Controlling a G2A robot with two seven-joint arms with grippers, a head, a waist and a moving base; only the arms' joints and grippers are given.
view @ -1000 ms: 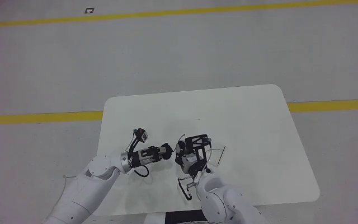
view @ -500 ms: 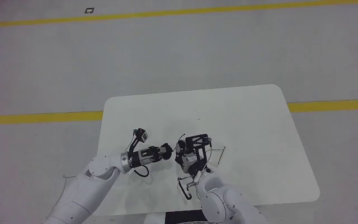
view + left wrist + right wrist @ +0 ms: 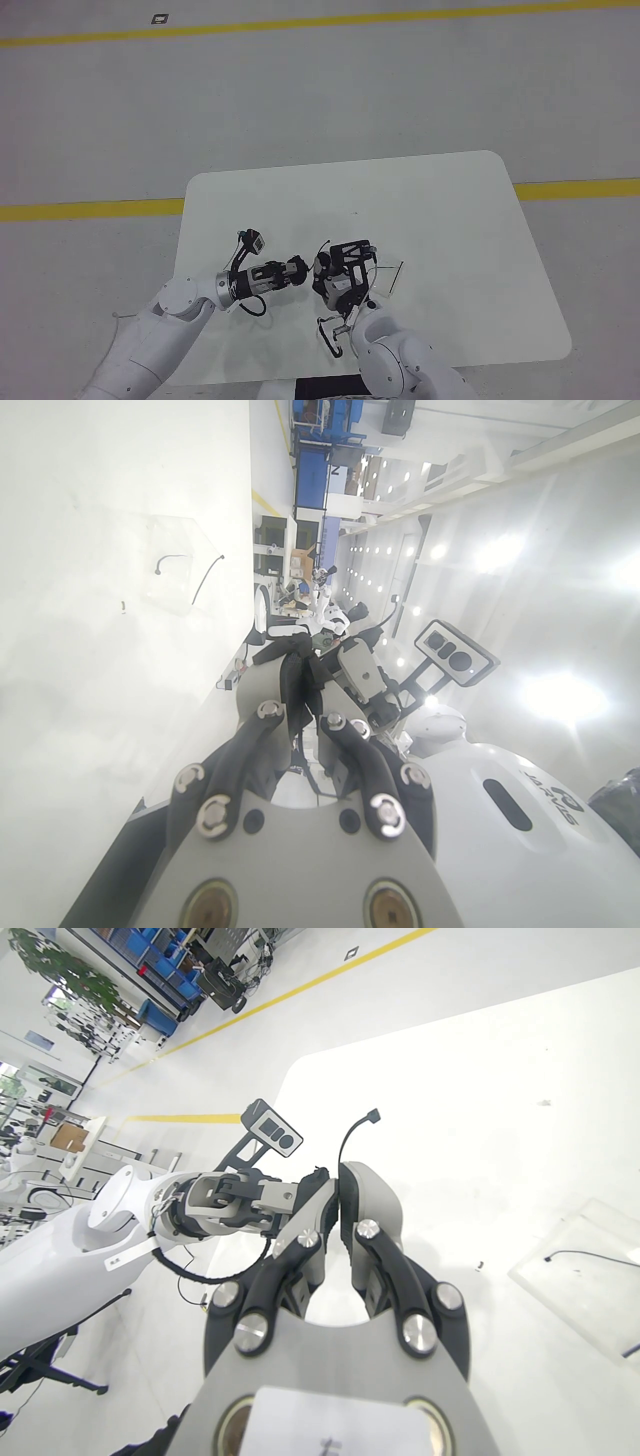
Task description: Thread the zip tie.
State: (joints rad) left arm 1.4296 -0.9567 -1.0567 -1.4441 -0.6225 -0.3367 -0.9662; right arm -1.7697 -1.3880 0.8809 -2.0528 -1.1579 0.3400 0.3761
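Between the fingers of my right gripper (image 3: 339, 1184) sits the zip tie (image 3: 372, 1116), clamped hard on its strap. The free part curves up and away from the fingertips and ends in the square head, which hangs in the air above the table (image 3: 450, 200) with nothing through it. My left gripper (image 3: 295, 660) is nose to nose with the right one, its fingers drawn together and its tips almost against the right one's finger. I can't make out whether it has the tail of the strap or only its own dark pads.

I'd call the job early. The tie is picked up and held, but I see no loop, and the head is open. What remains, as I read it, is getting the tail round to that head and pushing it through. That looks fiddly, with so little strap showing past the fingers.

Off to the far side of the right gripper from the left arm, a clear tray (image 3: 600, 1288) lies flat on the white table with spare ties (image 3: 590, 1254) in it. A few dark specks (image 3: 542, 1103) dot the table beyond the gripper. Past the table edge the floor is pale grey with yellow lines (image 3: 300, 22), and farther back are blue storage racks (image 3: 165, 998) and potted greenery (image 3: 65, 963).
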